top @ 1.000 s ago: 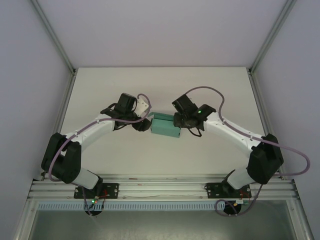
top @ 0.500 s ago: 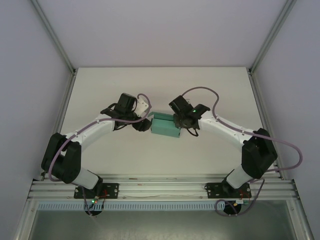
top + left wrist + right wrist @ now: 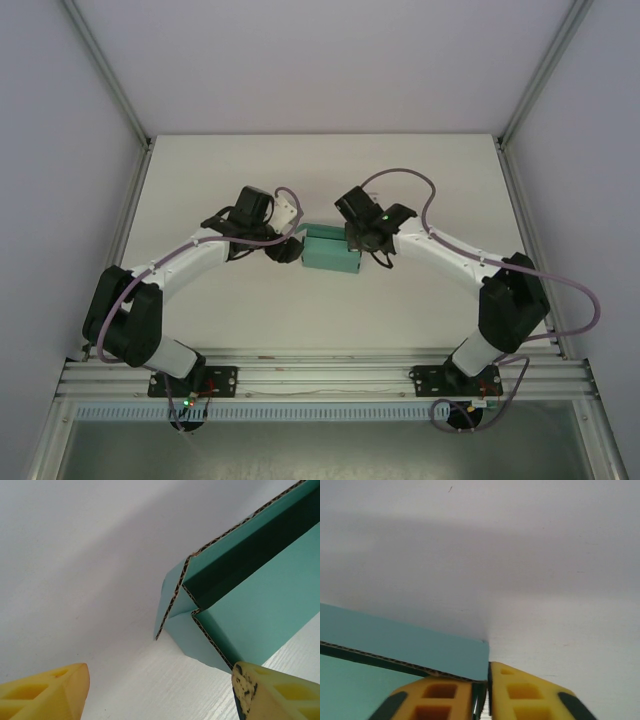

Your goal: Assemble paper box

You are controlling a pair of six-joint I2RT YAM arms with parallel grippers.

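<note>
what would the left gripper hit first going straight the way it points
Probably the near end flap of the box, just ahead of the open left gripper; depth is hard to judge.

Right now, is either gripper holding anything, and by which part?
The right gripper pinches the paper box by a corner of one thin wall. The left gripper stands open at the box's other end, holding nothing.
</note>
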